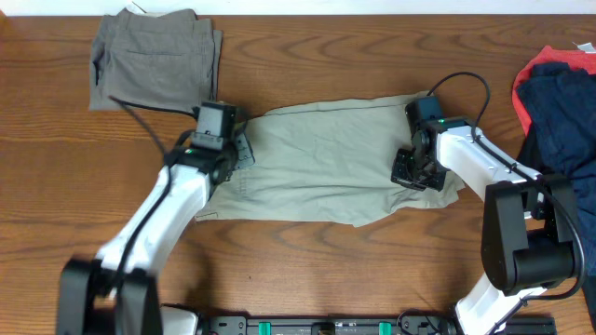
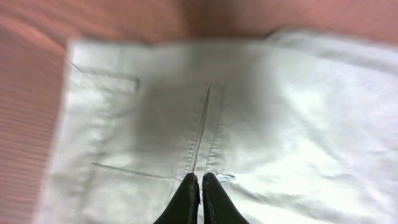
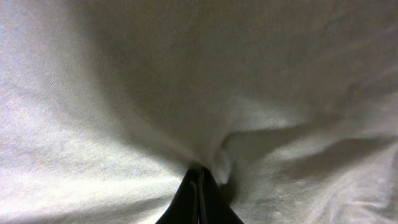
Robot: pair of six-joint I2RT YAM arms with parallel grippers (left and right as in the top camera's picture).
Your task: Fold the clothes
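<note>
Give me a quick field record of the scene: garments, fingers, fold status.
khaki trousers: laid out full length, centre
left fingers: shut, tips above waistband end; grip unclear
right fingers: shut, pinching bunched khaki fabric, opposite end
grey-olive trousers: folded, far left
red garment, navy garment: heaped, right edge

Overhead: fixed above, facing straight down, far enough back to hold the work area.
Left wrist: near, tilted forward over the trousers and a strip of table.
Right wrist: nearest, cloth only.
Shared by all three: the trousers.
</note>
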